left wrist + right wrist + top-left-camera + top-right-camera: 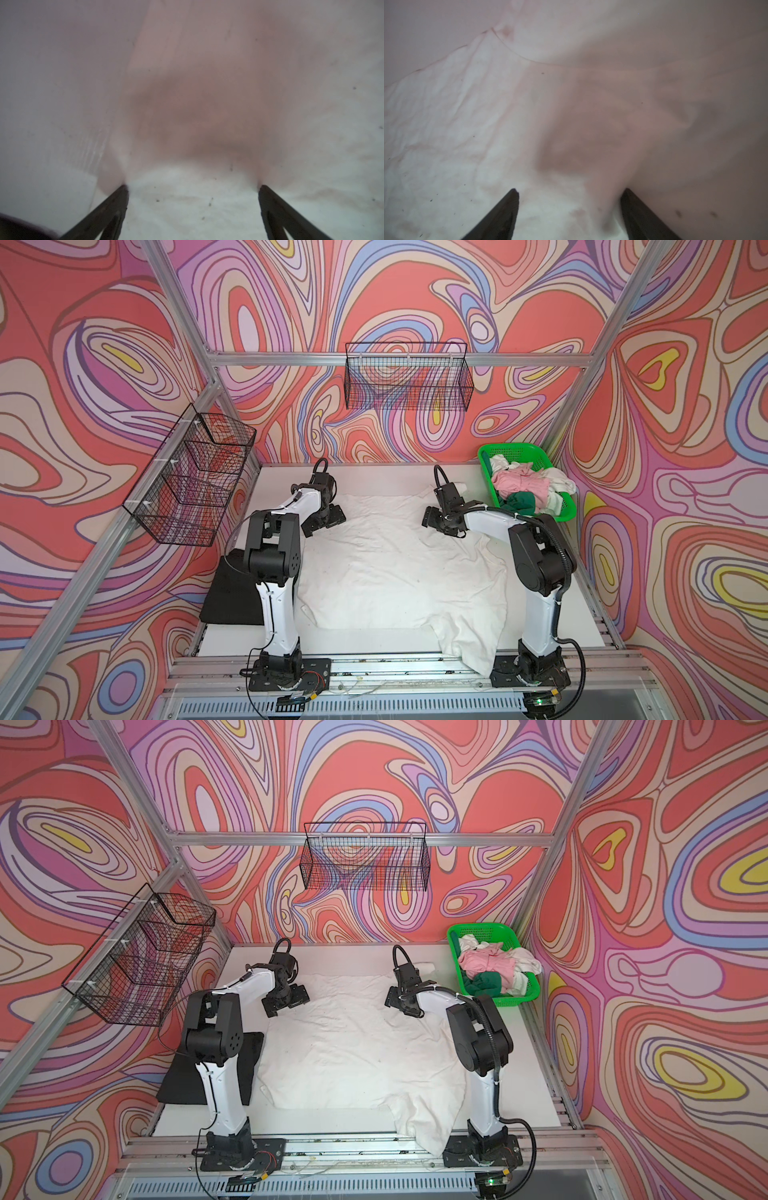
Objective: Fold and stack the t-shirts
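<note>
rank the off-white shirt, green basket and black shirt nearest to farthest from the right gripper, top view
1. off-white t-shirt, spread right under the right gripper
2. green basket, beside it at the far right
3. black t-shirt, away on the near left

A spread t-shirt (395, 564) lies across the table (582, 614), overhanging its near edge. A folded t-shirt (232, 593) lies left of it; a lattice basket (523, 452) holding crumpled t-shirts (519, 485) stands far right.
</note>
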Robot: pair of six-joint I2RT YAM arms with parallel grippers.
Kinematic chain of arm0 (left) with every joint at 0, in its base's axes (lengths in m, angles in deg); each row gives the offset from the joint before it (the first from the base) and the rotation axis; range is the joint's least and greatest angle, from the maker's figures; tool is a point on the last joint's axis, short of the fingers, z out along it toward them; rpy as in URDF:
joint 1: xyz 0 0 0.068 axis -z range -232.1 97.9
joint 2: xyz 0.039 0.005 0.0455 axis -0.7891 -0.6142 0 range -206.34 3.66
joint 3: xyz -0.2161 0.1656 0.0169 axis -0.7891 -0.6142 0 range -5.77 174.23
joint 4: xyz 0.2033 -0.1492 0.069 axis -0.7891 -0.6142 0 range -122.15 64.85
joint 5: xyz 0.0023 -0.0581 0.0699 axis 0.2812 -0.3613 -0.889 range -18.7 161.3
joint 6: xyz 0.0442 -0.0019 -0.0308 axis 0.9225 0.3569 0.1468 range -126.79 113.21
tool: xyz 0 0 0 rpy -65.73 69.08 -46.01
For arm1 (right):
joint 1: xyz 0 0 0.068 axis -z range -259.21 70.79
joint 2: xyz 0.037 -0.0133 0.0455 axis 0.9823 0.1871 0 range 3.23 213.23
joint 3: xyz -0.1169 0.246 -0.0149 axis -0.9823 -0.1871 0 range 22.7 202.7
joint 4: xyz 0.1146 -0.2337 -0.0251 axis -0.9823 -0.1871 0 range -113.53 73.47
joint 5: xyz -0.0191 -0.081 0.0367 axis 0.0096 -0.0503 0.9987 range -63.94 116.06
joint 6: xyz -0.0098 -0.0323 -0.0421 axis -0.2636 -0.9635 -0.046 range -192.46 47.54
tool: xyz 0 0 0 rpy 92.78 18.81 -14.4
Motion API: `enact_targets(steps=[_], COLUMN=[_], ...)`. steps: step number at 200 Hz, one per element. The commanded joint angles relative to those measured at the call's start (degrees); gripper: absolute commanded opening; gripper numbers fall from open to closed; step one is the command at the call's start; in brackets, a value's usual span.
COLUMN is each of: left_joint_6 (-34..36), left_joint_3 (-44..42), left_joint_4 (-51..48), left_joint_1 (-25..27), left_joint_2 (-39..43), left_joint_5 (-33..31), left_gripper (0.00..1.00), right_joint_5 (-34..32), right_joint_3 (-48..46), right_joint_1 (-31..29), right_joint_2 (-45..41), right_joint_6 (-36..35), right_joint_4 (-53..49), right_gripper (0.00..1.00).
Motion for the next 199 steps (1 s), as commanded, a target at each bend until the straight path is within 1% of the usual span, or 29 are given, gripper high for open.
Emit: enact_targets(steps=[1, 23, 38, 46, 55, 71, 76, 84, 92, 111, 134, 154, 171, 199], left_joint_6=[-0.7, -1.4, -0.7, -0.1, 0.5, 0.7, 0.6, 0.5, 0.5, 1.3, 2.7, 2.7, 2.6, 3.2], left_joint_3=[-0.5, -0.6, 0.9, 2.3, 3.6, 5.4, 5.9, 6.8, 7.9, 10.8, 16.1, 19.0, 21.4, 27.7], left_joint_4=[-0.5, 1.5, 1.3, 0.3, -0.5, -1.8, -1.9, -2.4, -3.0, -4.2, -7.6, -8.9, -9.8, -13.0], left_joint_1=[0.0, 0.0, -0.1, -0.1, -0.5, -2.4, -3.1, -4.0, -4.8, -5.6, -5.7, -5.9, -6.3, -6.8], left_joint_2=[4.2, 7.0, 8.4, 8.6, 8.3, 6.9, 6.3, 5.2, 4.1, 1.5, -2.3, -4.7, -6.8, -11.6], left_joint_5=[4.0, 8.0, 8.4, 7.2, 6.2, 6.6, 7.0, 7.8, 8.4, 9.1, 8.1, 7.5, 6.8, 7.1], left_gripper=[1.00, 1.00, 1.00, 1.00, 1.00, 1.00, 1.00, 1.00, 1.00, 1.00, 1.00, 1.00, 1.00, 1.00], right_joint_5=[1.6, -0.4, -2.5, -3.3, -1.9, 0.5, 0.0, -2.8, -3.7, -4.1, -1.6, -1.3, -0.6, 1.8], right_joint_3=[-1.2, 2.4, 7.7, 9.9, 12.1, 16.2, 17.7, 21.2, 24.8, 31.3, 37.1, 42.5, 44.6, 43.5], right_joint_1=[-0.3, -0.1, 0.6, 1.6, 3.4, 6.3, 6.7, 7.2, 7.9, 10.0, 13.1, 13.6, 13.8, 14.4], right_joint_2=[3.0, -0.4, -0.7, -0.5, -0.1, 1.3, 2.0, 3.7, 5.5, 10.2, 15.0, 19.8, 22.4, 23.9], right_joint_6=[2.8, -0.2, -3.3, -4.5, -5.3, -7.0, -8.1, -9.4, -10.6, -12.2, -12.6, -14.7, -16.0, -16.0], right_joint_4=[-4.1, -5.9, -9.5, -10.5, -10.7, -10.9, -11.2, -12.9, -14.6, -16.8, -17.9, -20.4, -21.1, -18.1], right_gripper=[0.81, 0.85, 0.86, 0.86, 0.86, 0.86, 0.86, 0.86, 0.86, 0.85, 0.84, 0.83, 0.83, 0.82])
